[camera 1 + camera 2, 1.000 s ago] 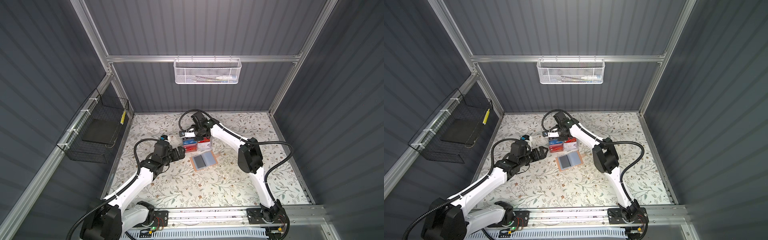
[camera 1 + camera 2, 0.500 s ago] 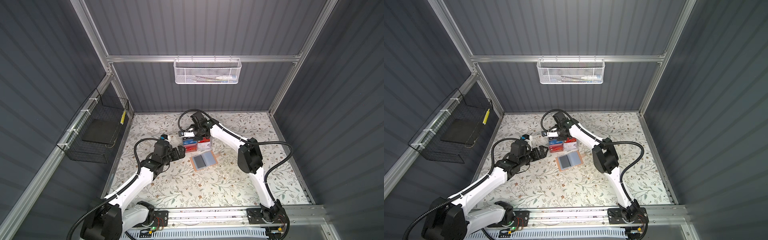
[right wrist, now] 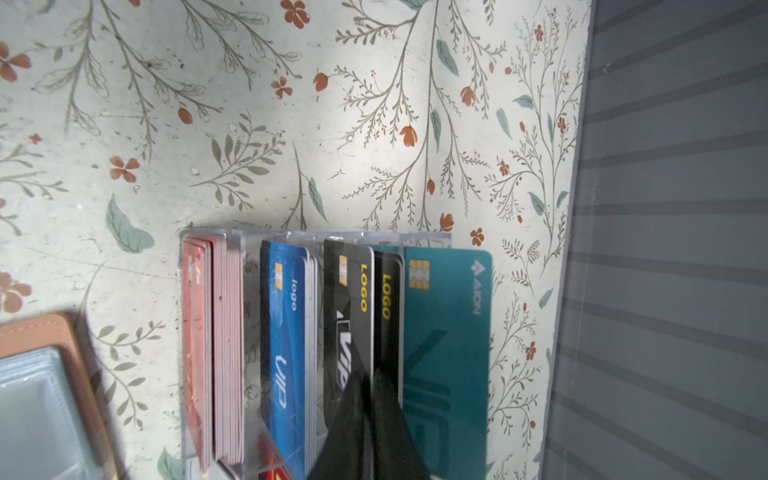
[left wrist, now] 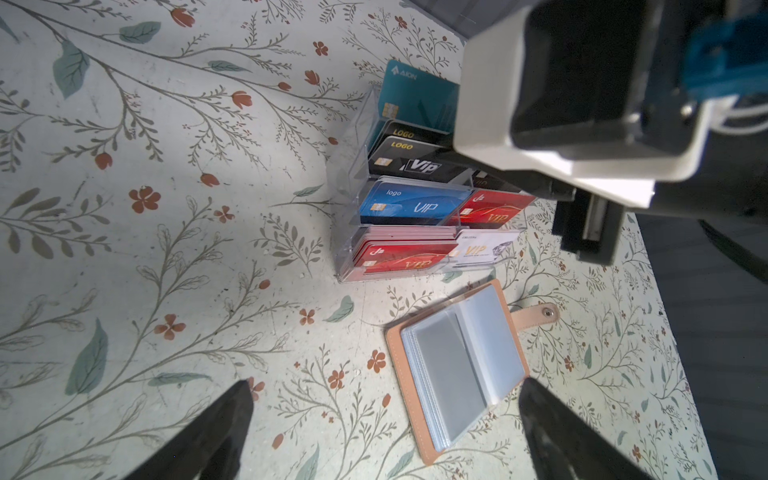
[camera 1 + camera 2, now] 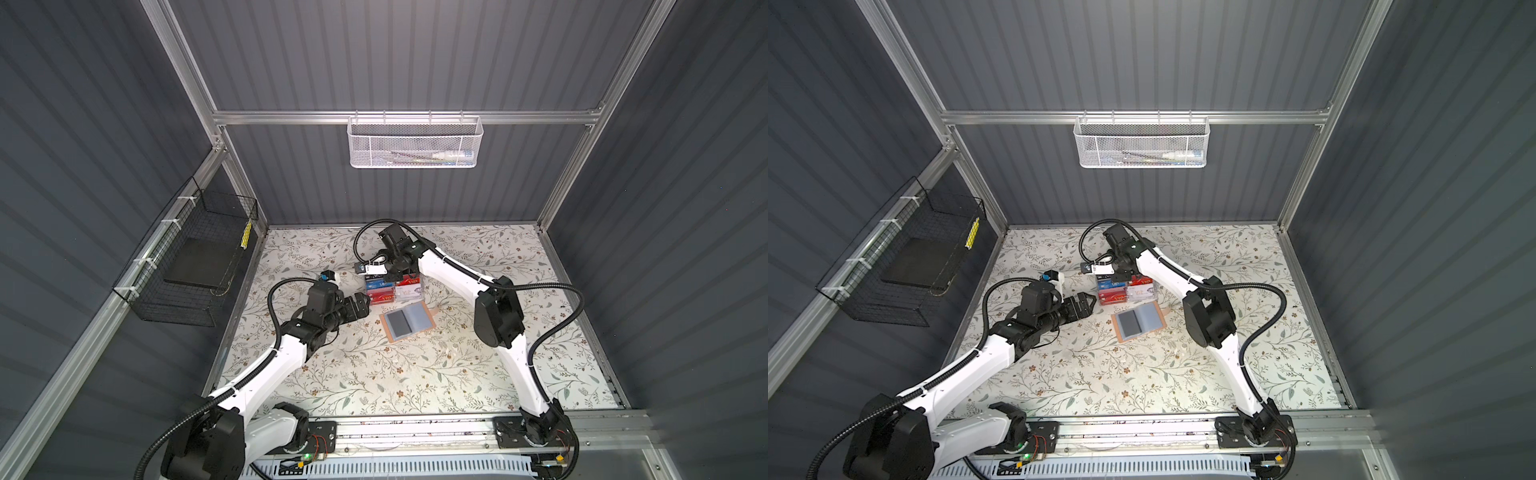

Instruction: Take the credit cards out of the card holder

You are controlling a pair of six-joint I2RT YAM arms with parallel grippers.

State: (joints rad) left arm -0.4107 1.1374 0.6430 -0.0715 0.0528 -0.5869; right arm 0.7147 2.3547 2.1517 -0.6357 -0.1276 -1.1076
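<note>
Tightening on black card (image 3: 351, 307), right gripper (image 3: 369, 378) (rest unchanged)

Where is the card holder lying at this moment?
In both top views the card holder lies open on the table, just on the near side of the clear card rack, right of the left gripper.

Open tan card holder (image 4: 457, 365); cards (image 4: 415, 203) nearby
</note>
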